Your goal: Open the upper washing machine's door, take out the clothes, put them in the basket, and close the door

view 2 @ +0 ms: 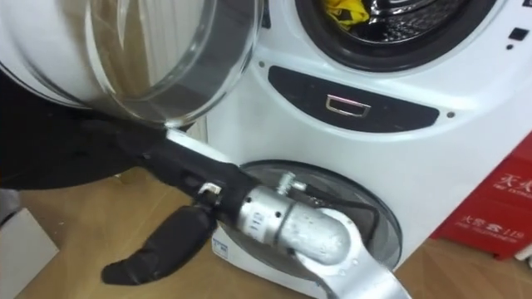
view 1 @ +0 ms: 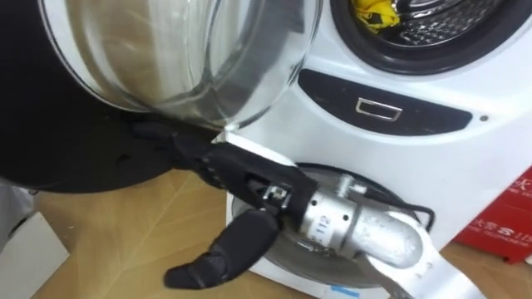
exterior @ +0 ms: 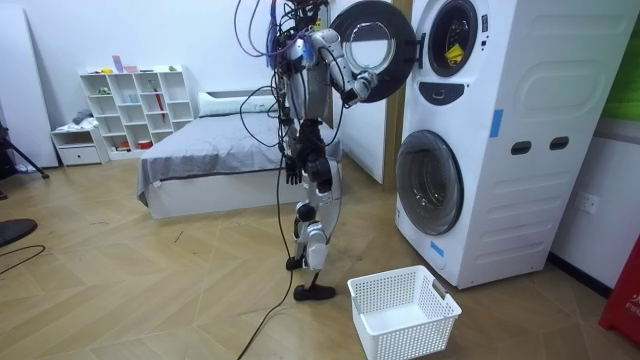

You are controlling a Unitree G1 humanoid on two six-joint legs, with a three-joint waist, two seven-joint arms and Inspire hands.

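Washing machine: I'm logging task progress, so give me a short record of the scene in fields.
upper door: swung open
yellow garment: lying in the upper drum
right hand: open, fingers reaching under the door's lower rim
left hand: hanging at the robot's side
basket: white, on the floor

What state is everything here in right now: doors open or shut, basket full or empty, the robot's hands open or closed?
Upper washing machine door: open, swung out.
Lower washing machine door: shut.
Yellow garment: lying in the upper drum, not grasped.
Laundry basket: on the floor, empty.
Right hand: open, fingers straight against the open door's lower rim.
Left hand: hanging at the robot's side.
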